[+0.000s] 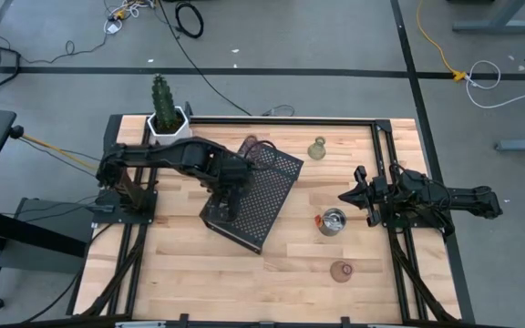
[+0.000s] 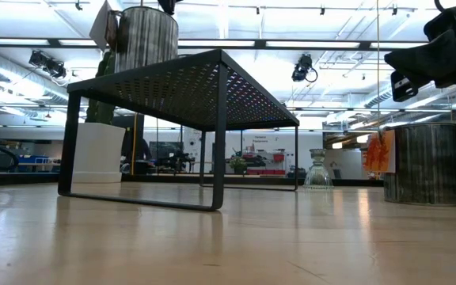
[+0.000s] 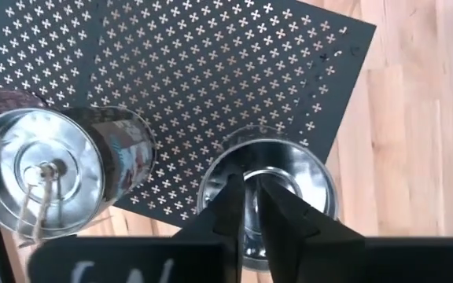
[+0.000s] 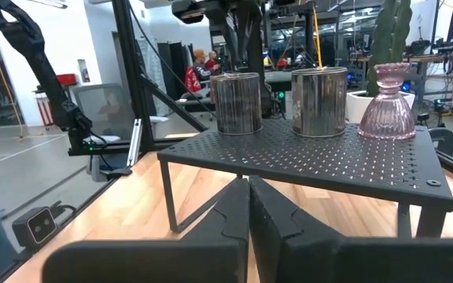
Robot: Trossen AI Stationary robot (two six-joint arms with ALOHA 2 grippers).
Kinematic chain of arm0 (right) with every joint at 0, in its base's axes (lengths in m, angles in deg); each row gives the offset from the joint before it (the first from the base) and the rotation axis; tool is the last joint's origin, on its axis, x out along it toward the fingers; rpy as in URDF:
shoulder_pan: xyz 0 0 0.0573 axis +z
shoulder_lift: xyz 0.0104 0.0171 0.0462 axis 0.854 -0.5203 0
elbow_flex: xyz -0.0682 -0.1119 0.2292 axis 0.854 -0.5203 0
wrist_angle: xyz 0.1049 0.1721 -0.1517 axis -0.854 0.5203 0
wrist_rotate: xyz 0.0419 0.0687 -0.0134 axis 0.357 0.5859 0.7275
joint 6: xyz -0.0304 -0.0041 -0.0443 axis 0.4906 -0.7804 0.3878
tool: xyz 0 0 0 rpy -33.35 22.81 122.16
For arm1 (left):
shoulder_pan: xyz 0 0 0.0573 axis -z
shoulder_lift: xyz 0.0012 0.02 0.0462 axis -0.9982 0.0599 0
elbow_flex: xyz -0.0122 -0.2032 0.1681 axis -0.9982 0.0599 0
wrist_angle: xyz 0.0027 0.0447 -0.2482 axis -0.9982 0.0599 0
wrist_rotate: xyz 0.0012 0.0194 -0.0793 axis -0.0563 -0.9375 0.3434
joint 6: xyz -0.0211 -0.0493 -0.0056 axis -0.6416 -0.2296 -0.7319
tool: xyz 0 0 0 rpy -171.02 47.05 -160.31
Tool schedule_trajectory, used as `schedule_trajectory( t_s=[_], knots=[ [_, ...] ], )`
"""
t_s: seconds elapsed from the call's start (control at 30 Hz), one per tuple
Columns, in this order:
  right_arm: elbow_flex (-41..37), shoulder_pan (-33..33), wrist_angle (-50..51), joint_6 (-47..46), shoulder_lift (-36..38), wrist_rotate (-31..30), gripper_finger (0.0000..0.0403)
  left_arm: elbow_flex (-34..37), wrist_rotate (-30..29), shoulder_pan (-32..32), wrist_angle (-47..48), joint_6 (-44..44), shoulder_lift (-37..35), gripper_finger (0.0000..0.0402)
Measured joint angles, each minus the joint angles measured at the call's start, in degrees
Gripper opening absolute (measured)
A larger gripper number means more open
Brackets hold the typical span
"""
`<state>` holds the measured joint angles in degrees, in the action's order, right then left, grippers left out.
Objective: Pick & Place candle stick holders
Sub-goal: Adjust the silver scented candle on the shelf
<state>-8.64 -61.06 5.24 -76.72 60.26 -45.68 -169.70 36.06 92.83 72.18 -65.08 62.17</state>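
Observation:
Two shiny silver candle stick holders [image 3: 38, 169] [image 3: 289, 177] and a pink glass one [image 4: 389, 102] stand on the black perforated tray [image 3: 211, 71]. My left gripper [image 3: 250, 189] points down over the open top of the silver holder nearer the table's front [image 4: 238, 102], its fingers almost together. On the table stand an olive-yellow holder [image 1: 317, 148], a silver one [image 1: 333, 221] and a pinkish one [image 1: 341, 271]. My right gripper [image 1: 346, 196] waits shut at the table's right edge, level, touching nothing. My left gripper comes from above, its fingertips [image 3: 230, 189] over the inside of the silver holder's open top [image 3: 305, 169]. The fingers hide what lies between them, so I cannot tell whether they touch the holder. The holder stands upright on the tray.
A white hexagonal pot with a cactus [image 1: 167, 118] stands at the far left, beside the tray's far corner. Bare wood lies in front of the tray [image 1: 244, 273] and between the tray and the right arm.

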Motion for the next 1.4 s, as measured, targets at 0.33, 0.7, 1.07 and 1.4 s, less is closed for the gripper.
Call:
schedule_trajectory(
  t_s=[0.33, 0.7, 1.07, 1.4],
  knots=[
    [0.0, 0.0, 0.0, -0.02, 0.0, -0.02, 0.0012, -0.01, 0.07, 0.76, 1.29, -0.39, 0.39, 0.0009],
    [0.0, 0.02, 0.0, -0.02, 0.0, 0.0, 0.0012, 0.0, 0.22, 0.74, 1.28, -0.08, 0.39, 0.0003],
    [0.0, 0.02, 0.0, -0.02, 0.0, -0.02, 0.0012, 5.6, 0.11, 0.56, 0.45, -0.67, -0.67, 0.0002],
    [0.0, 0.0, 0.0, -0.02, 0.0, 0.0, 0.0012, 6.89, 0.04, 0.28, 1.13, -1.04, -1.79, 0.0001]
  ],
)
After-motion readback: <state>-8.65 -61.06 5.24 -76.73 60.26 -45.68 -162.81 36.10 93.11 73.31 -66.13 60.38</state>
